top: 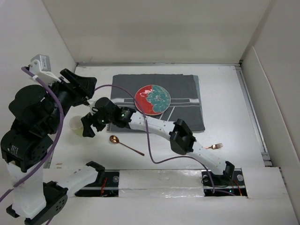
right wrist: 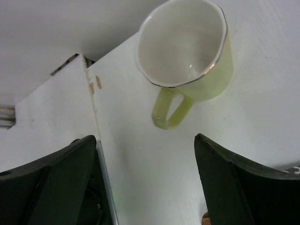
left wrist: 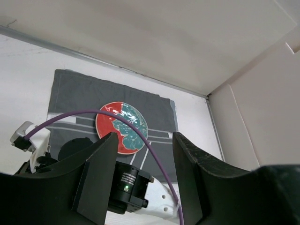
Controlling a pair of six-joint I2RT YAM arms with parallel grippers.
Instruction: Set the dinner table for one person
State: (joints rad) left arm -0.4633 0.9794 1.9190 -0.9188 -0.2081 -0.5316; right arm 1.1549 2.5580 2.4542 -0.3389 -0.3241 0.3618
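A pale yellow-green mug point(top: 76, 124) stands upright on the white dinner table point(top: 225, 98) left of the placemat. In the right wrist view the mug point(right wrist: 187, 51) is empty, its handle toward my open right gripper point(right wrist: 145, 161), which hovers just short of it. From above, the right gripper point(top: 89, 126) is beside the mug. A red and teal plate point(top: 152, 99) lies on the dark grey striped placemat point(top: 185, 101). A copper spoon point(top: 124, 144) and a copper fork point(top: 214, 146) lie on the table near the front. My left gripper point(left wrist: 143, 176) is open, empty, raised at the left.
White side panels point(top: 276, 61) wall the table on three sides. The right arm point(top: 161, 129) stretches diagonally across the front of the placemat, with a purple cable point(top: 149, 140) looping over it. The left arm's bulk point(top: 33, 122) stands at the left edge.
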